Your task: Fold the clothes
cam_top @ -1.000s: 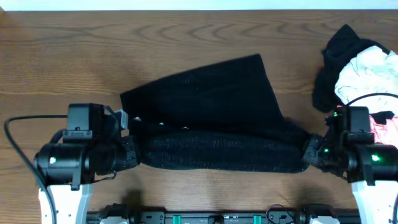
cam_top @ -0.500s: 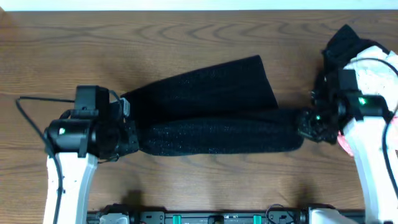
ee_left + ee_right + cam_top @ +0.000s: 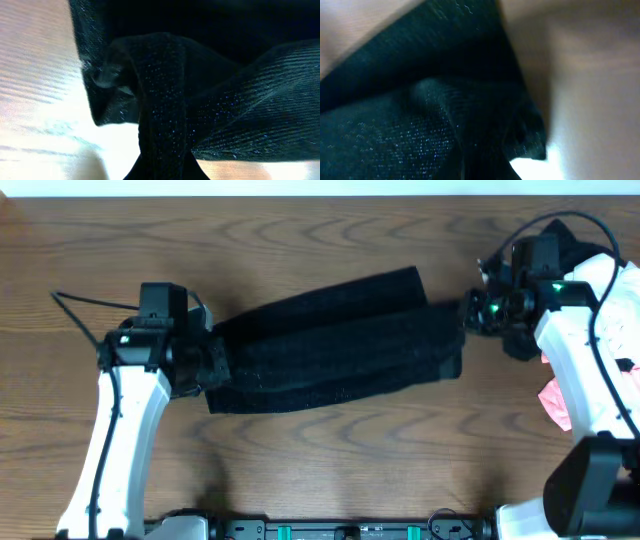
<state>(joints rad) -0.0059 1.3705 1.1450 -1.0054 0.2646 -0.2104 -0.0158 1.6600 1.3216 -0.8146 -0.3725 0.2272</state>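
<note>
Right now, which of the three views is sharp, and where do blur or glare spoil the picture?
Overhead: sharp, evenly lit, though the black garment shows little texture. Left wrist: the garment's weave is in focus, but the table is blown out nearly white. Right wrist: soft blur throughout, with a glare patch on the table at the lower edge.

Your wooden table (image 3: 300, 470) carries the folded black garment (image 3: 330, 345); right of that garment you'll see a clothes pile (image 3: 628, 320).
</note>
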